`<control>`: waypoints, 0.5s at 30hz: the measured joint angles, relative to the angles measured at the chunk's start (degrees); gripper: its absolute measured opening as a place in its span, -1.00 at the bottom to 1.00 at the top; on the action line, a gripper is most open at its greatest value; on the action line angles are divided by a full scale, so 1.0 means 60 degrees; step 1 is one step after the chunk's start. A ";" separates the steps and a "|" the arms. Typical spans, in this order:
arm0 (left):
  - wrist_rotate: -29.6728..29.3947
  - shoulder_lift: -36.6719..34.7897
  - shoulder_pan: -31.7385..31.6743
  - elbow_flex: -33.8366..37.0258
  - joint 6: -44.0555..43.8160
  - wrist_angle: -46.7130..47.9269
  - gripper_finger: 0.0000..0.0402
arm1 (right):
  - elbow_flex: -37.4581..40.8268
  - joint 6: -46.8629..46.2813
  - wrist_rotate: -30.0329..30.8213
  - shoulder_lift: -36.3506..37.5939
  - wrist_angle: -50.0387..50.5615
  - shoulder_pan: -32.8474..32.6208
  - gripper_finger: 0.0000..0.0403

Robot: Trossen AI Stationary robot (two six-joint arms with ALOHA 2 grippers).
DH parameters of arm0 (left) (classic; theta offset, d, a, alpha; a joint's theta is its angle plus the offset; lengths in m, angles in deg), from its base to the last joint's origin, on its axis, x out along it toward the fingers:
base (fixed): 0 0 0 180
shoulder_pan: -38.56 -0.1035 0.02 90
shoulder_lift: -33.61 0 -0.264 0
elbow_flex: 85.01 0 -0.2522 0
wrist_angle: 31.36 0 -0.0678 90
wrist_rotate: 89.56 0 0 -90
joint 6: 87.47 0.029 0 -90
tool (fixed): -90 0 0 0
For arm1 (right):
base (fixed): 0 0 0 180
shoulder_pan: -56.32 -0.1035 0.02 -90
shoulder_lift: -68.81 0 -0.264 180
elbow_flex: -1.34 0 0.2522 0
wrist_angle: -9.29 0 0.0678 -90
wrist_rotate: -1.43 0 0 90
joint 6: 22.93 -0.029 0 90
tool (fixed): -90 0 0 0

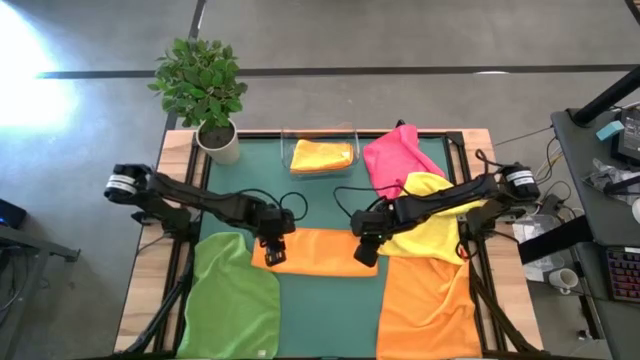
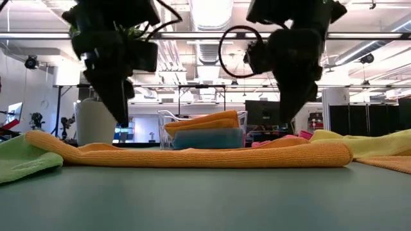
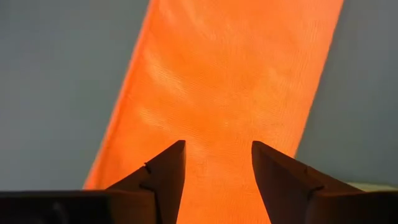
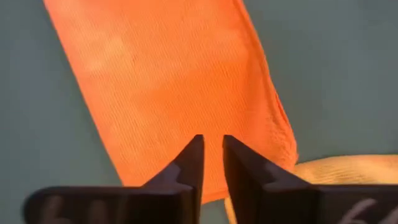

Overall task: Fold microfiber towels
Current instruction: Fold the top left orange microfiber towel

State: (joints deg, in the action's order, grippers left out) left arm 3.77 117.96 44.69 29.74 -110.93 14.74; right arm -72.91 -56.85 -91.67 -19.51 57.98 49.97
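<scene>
On the green desk [image 1: 320, 310] an orange towel [image 1: 315, 252] lies folded into a long strip between the two arms. The left end effector [image 3: 217, 171] hangs over its left end with fingers partly open and empty. The right end effector [image 4: 212, 163] hangs over the right end, its fingers nearly together with a thin gap, gripping nothing.

One folded orange-yellow towel [image 1: 321, 155] sits in the clear tray [image 1: 352, 132], seemingly atop a blue one [image 2: 207, 138], though that is hard to confirm. The strip likely needs another fold. Still unfolded: the green towel [image 1: 235, 300], pink towel [image 1: 395, 160], yellow towel [image 1: 435, 225] and another orange towel [image 1: 425, 305]. No readable writing or labels show.
</scene>
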 joint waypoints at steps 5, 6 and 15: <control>0.0105 0.0171 -0.0002 0.0646 -0.0022 -0.0189 -0.43 | 0.0414 0.0001 -0.0003 0.0004 -0.0158 0.0104 -0.95; 0.0105 0.0220 -0.0004 0.0764 -0.0024 -0.0253 -0.51 | 0.0487 0.0001 -0.0075 0.0001 -0.0259 0.0117 -0.95; -0.0344 0.1060 -0.0074 0.1082 0.0027 -0.1355 -0.95 | 0.0795 0.0007 -0.0809 -0.0736 -0.1012 0.0190 -0.96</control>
State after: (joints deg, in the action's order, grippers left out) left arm 1.71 124.32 44.25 36.23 -110.76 6.61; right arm -68.14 -56.81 -96.52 -23.92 51.91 51.11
